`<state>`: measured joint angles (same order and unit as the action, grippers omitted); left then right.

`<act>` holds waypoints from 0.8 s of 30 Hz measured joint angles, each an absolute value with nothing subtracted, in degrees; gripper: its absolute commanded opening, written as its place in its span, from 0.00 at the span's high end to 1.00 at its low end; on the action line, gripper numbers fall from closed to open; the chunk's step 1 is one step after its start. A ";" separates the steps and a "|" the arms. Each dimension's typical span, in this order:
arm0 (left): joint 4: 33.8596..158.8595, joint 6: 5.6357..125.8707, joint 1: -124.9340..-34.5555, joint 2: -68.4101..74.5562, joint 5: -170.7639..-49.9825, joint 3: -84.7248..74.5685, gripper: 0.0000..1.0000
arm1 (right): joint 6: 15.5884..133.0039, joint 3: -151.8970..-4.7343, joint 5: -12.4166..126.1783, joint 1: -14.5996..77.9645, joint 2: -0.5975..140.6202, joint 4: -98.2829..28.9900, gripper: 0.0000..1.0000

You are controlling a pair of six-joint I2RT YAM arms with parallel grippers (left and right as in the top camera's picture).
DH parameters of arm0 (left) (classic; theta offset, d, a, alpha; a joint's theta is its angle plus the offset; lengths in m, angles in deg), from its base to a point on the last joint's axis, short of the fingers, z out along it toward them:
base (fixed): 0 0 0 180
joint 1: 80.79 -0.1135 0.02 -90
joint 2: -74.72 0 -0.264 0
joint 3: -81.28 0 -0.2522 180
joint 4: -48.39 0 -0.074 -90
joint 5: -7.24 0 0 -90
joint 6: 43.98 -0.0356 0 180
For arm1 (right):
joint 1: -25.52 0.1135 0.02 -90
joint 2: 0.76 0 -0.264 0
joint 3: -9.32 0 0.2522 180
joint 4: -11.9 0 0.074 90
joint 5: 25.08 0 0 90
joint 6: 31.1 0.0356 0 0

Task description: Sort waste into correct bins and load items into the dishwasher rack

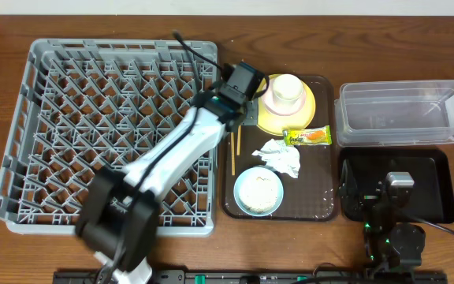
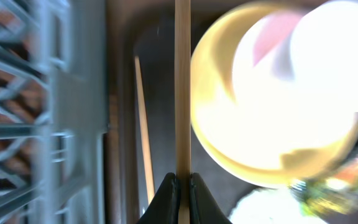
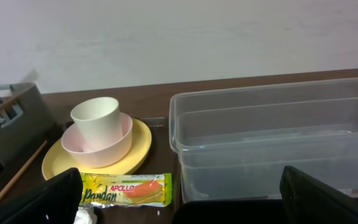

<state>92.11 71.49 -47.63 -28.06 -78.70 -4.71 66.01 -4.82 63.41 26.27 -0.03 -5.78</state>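
I have left gripper (image 2: 183,188) clamped on one chopstick (image 2: 183,93) just left of yellow plate (image 2: 225,158) | right gripper (image 3: 180,193) jaws wide apart, well right of plate

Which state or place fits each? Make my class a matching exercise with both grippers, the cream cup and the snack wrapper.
Column one: 1 left gripper; 2 right gripper; 3 cream cup; 4 snack wrapper.
Column two: A standing in the pink bowl; B open; C lying flat on the brown tray; D shut on a chopstick.
Pairs: 1-D, 2-B, 3-A, 4-C.
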 measured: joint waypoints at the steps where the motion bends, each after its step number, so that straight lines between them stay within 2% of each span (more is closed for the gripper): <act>1: 92.74 71.43 -47.65 -26.20 -78.70 -4.73 0.94 | 66.01 -4.82 63.41 26.27 -0.03 -5.78 0.01; 7: 96.74 67.32 -48.13 -20.89 -77.30 -4.66 0.94 | 66.01 -4.82 63.41 26.27 -0.03 -5.78 0.01; 13: 101.14 64.34 -50.10 -22.42 -73.61 -4.68 0.94 | 66.01 -4.82 63.41 26.27 -0.03 -5.78 0.01; 24: 101.81 63.53 -54.03 -25.81 -71.64 -4.68 0.94 | 66.01 -4.82 63.41 26.27 -0.03 -5.78 0.01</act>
